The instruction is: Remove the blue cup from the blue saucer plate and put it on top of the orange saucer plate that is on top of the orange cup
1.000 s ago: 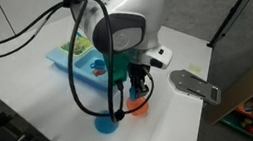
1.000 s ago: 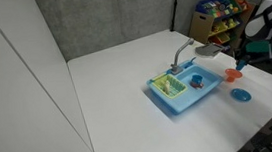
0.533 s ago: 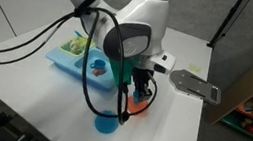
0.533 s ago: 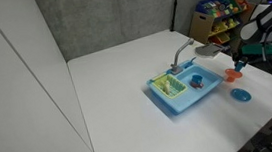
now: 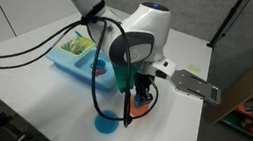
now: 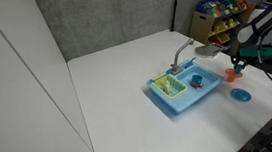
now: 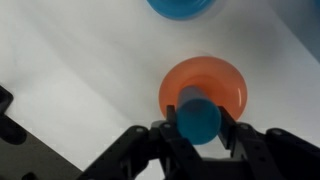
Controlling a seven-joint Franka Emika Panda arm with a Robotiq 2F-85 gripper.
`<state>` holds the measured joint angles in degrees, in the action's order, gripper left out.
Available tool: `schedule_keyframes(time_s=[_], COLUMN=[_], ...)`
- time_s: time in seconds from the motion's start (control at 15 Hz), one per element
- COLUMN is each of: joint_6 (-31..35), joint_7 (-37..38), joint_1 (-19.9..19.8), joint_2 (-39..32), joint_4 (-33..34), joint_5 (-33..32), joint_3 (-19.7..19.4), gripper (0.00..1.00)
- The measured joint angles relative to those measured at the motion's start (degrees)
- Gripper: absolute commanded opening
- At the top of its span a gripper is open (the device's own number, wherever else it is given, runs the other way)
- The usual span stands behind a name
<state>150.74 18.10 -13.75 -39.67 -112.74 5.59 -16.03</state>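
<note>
In the wrist view my gripper [image 7: 198,122] is shut on the blue cup [image 7: 197,120] and holds it above the orange saucer plate [image 7: 204,80]. The orange cup under that saucer is hidden. The blue saucer plate [image 7: 180,6] lies bare at the top edge of the wrist view. In both exterior views the blue saucer [image 5: 106,124] [image 6: 241,95] lies on the white table near its front edge. The orange saucer [image 5: 140,107] [image 6: 232,75] sits just beyond it under my gripper [image 5: 141,91].
A light-blue toy sink [image 5: 73,58] [image 6: 186,89] with small toy pieces stands beside the saucers. A grey flat piece [image 5: 195,85] lies behind them. The table edge is close to the blue saucer. A shelf with toys [image 6: 219,16] stands at the back.
The arm has shifted a little towards the orange saucer, with the blue cup still in the jaws. The saucers have not moved.
</note>
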Motion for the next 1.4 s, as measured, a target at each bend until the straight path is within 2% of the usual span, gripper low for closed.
schedule_keyframes(time_s=[0.2, 0.27, 0.33, 0.4, 0.6, 1.07, 1.4], joint_6=[0.0, 0.0, 0.0, 0.0, 0.0, -1.3, -4.4], joint_7=[0.0, 0.0, 0.0, 0.0, 0.0, -0.6, -1.9], joint_1=[0.0, 0.0, 0.0, 0.0, -0.1, -0.1, 1.5], joint_2=[-1.1, -1.3, -1.5, -1.7, -2.0, 0.4, 9.0], joint_4=[0.9, 1.1, 1.2, 1.4, 1.7, 1.3, -4.5], joint_5=[0.9, 1.2, 1.5, 1.8, 2.2, 2.0, -1.8], joint_3=[0.0, 0.1, 0.1, 0.2, 0.3, 0.0, -1.3], gripper=[0.20, 0.55, 0.69, 0.74, 0.99, 1.00, 1.00])
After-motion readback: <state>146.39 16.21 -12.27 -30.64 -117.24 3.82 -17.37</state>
